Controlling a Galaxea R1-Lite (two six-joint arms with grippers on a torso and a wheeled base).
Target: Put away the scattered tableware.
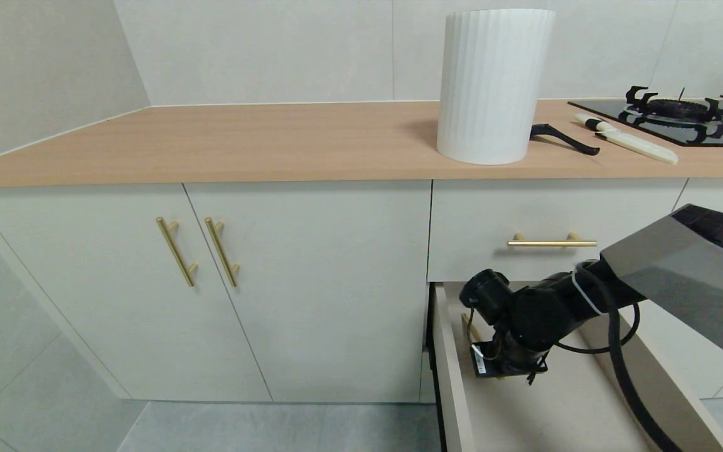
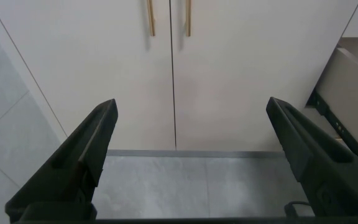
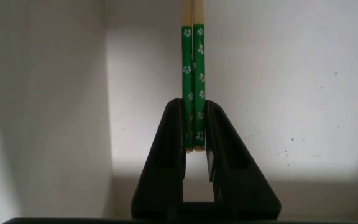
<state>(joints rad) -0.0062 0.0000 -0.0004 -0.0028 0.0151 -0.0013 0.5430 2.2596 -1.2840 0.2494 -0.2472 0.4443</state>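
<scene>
My right gripper point(image 3: 194, 144) is shut on a pair of chopsticks point(image 3: 193, 56) with green flowered ends, held low inside the open drawer point(image 1: 451, 376). In the head view the right arm reaches down into that drawer, and a bit of the chopsticks point(image 1: 469, 326) shows beside the wrist. A white knife point(image 1: 626, 139) and a black-handled utensil point(image 1: 563, 138) lie on the wooden counter point(image 1: 242, 141) at the right. My left gripper point(image 2: 191, 118) is open and holds nothing, facing the closed cabinet doors point(image 2: 173, 68) above the floor.
A tall white ribbed container point(image 1: 493, 85) stands on the counter near the knife. A black gas stove point(image 1: 681, 116) is at the far right. A closed drawer with a gold handle point(image 1: 551, 242) sits above the open one.
</scene>
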